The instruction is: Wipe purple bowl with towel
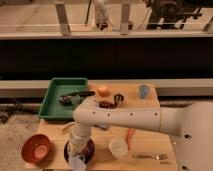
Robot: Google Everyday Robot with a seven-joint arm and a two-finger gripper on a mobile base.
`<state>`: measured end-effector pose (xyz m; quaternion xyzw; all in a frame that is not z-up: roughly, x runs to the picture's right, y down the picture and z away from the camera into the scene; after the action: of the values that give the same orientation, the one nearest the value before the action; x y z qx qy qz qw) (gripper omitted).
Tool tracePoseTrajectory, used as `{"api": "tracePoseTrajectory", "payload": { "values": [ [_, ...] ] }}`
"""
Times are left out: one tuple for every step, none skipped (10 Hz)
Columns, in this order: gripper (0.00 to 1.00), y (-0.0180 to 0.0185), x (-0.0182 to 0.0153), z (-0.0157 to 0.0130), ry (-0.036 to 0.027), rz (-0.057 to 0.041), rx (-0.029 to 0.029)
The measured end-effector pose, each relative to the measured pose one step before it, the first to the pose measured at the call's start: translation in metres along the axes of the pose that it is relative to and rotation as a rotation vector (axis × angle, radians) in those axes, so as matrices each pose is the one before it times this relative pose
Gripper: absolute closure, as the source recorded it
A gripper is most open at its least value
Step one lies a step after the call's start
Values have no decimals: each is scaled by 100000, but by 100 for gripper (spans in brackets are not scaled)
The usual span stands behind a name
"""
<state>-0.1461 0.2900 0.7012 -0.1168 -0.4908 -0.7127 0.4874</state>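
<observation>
Purple bowl — right beneath claw

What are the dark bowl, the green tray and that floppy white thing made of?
Purple bowl: likely glazed ceramic or hard plastic; it looks dark and smooth. Tray: probably plastic, plain green with raised moulded walls. Towel: soft cloth, pale and crumpled, at the gripper, which is over the bowl.
</observation>
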Motion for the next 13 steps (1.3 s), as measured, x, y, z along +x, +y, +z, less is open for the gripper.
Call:
{"api": "tracePoseTrajectory", "payload": {
  "values": [
    [100, 2559, -1892, -412, -937, 6447, -3470],
    [100, 1505, -685, -159, -81, 3585, -1844],
    [100, 490, -138, -75, 275, 1543, -867],
    [100, 855, -180, -83, 466, 2029, -949],
    [100, 981, 142, -122, 851, 1958, -765],
    [100, 219, 349, -79, 617, 384, -304],
    [100, 54, 480, -77, 833, -4, -274],
    [100, 83, 1114, -348, 1639, -243, -294],
    [100, -221, 870, -129, 698, -942, -29],
    [100, -391, 630, -35, 517, -1081, -79],
    [100, -220, 490, -51, 529, -808, -250],
    [100, -742, 880, 58, 555, -1590, 252],
    [100, -693, 559, 103, 228, -1716, 462]
  ]
}}
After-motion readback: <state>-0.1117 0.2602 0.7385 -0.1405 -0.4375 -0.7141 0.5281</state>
